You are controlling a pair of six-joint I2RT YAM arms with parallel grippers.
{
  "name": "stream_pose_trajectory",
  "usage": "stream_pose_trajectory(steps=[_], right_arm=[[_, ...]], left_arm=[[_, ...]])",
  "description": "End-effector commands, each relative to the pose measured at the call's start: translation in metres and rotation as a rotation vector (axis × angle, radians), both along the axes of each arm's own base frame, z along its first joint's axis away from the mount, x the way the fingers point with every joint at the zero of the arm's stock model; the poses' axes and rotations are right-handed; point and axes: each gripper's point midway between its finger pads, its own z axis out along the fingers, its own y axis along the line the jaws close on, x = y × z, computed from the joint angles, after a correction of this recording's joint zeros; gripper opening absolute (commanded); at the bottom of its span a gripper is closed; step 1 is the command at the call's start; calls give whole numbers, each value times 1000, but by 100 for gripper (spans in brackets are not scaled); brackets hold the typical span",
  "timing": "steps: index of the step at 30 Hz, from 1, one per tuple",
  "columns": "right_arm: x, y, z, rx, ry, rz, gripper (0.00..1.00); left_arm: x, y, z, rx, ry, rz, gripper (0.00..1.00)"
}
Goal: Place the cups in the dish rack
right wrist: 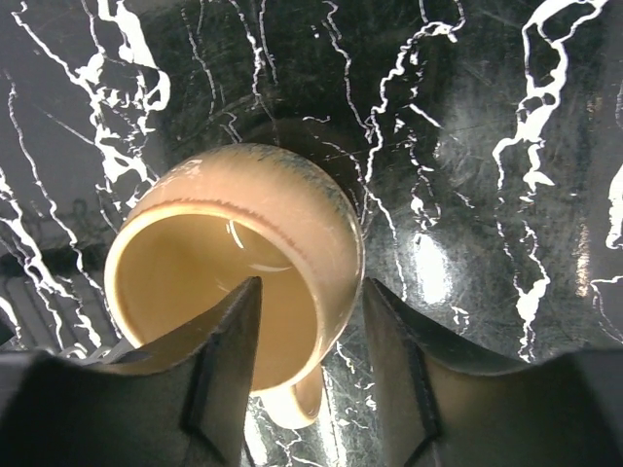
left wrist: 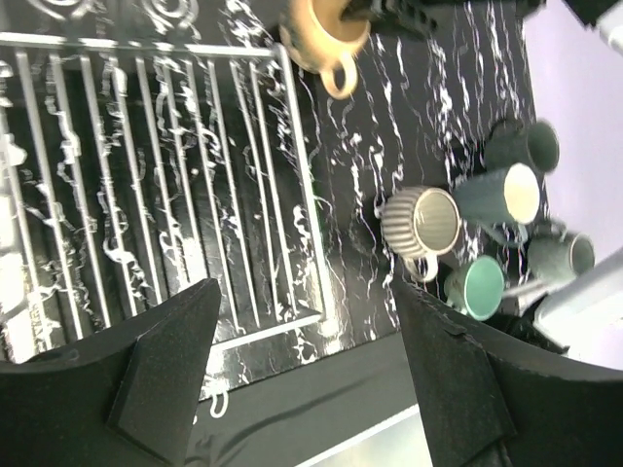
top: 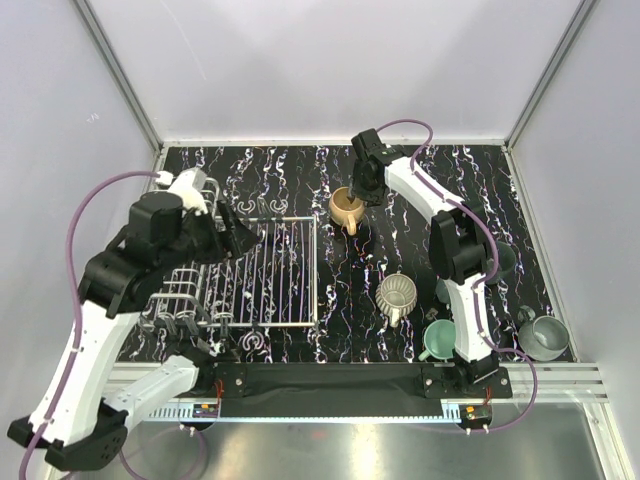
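Observation:
The peach-tan cup (top: 346, 207) stands upright on the black marbled table, just right of the dish rack (top: 285, 275). My right gripper (top: 360, 196) hangs over its rim. In the right wrist view one finger (right wrist: 219, 341) is inside the cup (right wrist: 292, 209) and the other is outside the wall, a thin gap showing on the outer side; the right gripper (right wrist: 311, 284) is closing. My left gripper (top: 238, 238) hovers open and empty (left wrist: 305, 287) over the rack's flat grid (left wrist: 146, 195). The peach-tan cup (left wrist: 321, 34) shows at the top of the left wrist view.
A ribbed grey-beige cup (top: 397, 295) lies mid-table. A mint green cup (top: 438, 340) and a grey-teal cup (top: 545, 337) sit at the near right by the right arm's base. The left wrist view shows further grey-teal cups (left wrist: 511, 193) clustered there. The rack's raised basket (top: 185, 300) is at the near left.

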Motion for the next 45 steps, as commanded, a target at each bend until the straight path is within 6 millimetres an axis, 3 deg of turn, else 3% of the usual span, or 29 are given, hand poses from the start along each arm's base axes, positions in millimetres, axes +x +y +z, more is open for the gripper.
stream_pose_trajectory(steps=[1,8,16,23,27,29,33,34,36,37,39,40,41,43,45], right_arm=[[2,-3,8,-39,-35,0,52],[2,-5,8,-44,-55,-2,48],[3,-5,3,-59,-46,7,44],[3,-6,12,-54,-77,17,29],[1,-7,21,-56,-88,29,4],[-1,-7,25,-52,-81,31,0],[-19,-11,50,-84,-98,50,0],[-24,-12,66,-75,-125,52,0],[-41,-9,66,-74,-118,76,0],[-49,-11,76,-71,-129,85,0],[-70,-11,69,-104,-107,117,0],[-78,-13,77,-106,-125,121,0],[-89,-18,66,-134,-99,125,0],[-105,-17,65,-145,-96,143,0],[-117,-22,51,-188,-74,148,0]], left_arm=[[5,-29,22,-31,-59,-119,78],[5,-71,10,22,-24,-185,78],[9,-83,11,35,-37,-154,78],[9,-86,9,52,-35,-155,73],[8,-84,1,68,-23,-152,71],[6,-83,-2,72,-16,-152,71],[5,-86,-5,78,0,-159,57],[5,-88,-5,80,0,-165,56],[8,-92,-4,85,1,-166,56],[10,-95,-5,92,5,-164,56],[13,-101,-2,80,2,-166,56],[13,-105,-4,83,9,-170,57],[14,-109,-4,76,8,-171,57],[16,-115,-6,70,12,-174,57],[18,-121,-10,67,23,-169,57]])
